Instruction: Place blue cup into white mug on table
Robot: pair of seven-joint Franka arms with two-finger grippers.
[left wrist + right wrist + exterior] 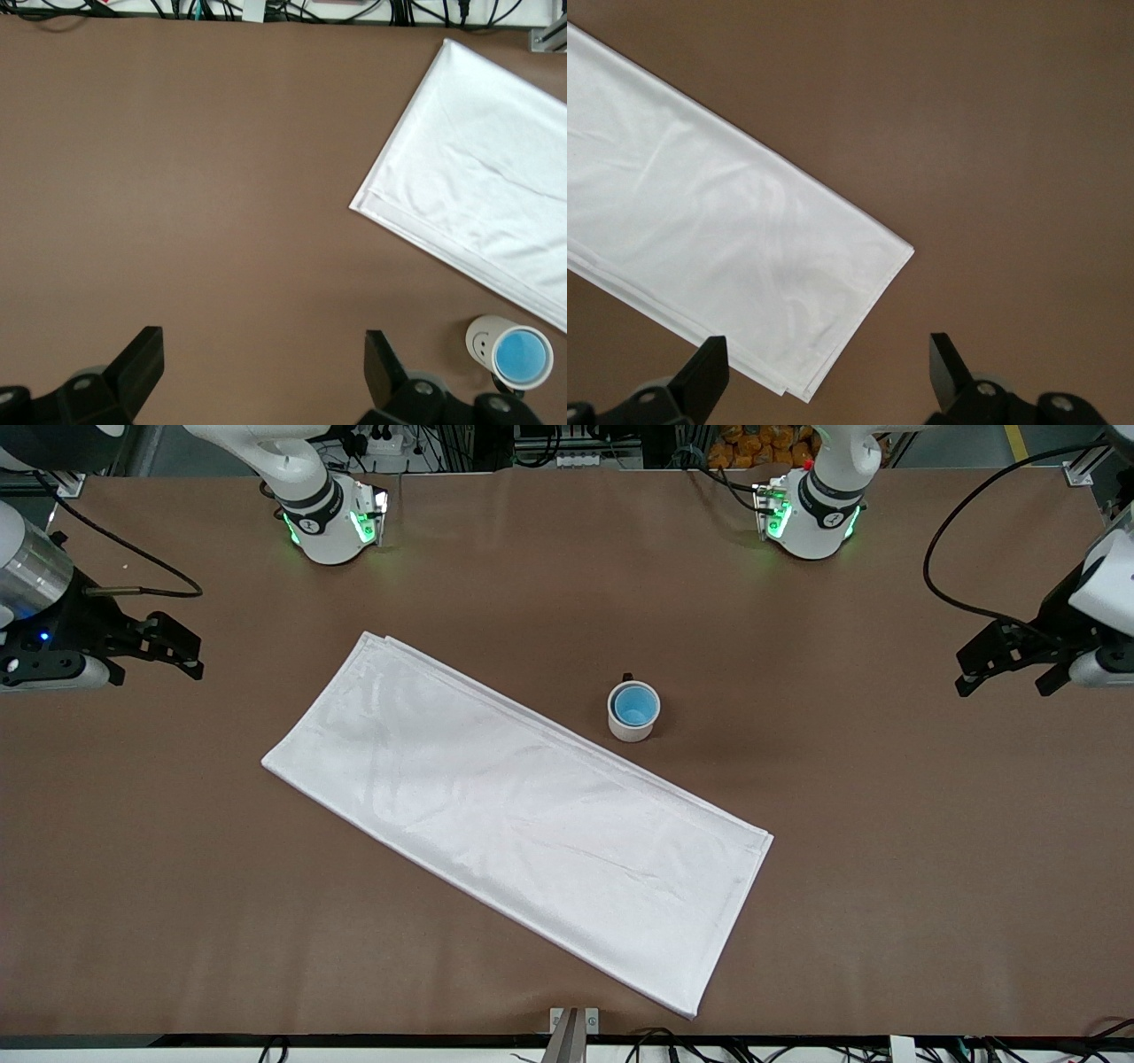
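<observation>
The blue cup (635, 707) sits inside the white mug (631, 732), which stands upright on the brown table (886, 824) near its middle, right beside the long edge of a white cloth. The mug's black handle points toward the robots' bases. The left wrist view shows the mug (483, 336) with the cup (521, 356) in it. My left gripper (1005, 682) is open and empty over the left arm's end of the table, well apart from the mug; it also shows in the left wrist view (264, 341). My right gripper (197, 657) is open and empty over the right arm's end; it also shows in the right wrist view (829, 347).
A large white folded cloth (514, 815) lies diagonally across the middle of the table, reaching almost to the edge nearest the front camera. It also shows in the left wrist view (478, 168) and the right wrist view (700, 221). Cables run along the table's edges.
</observation>
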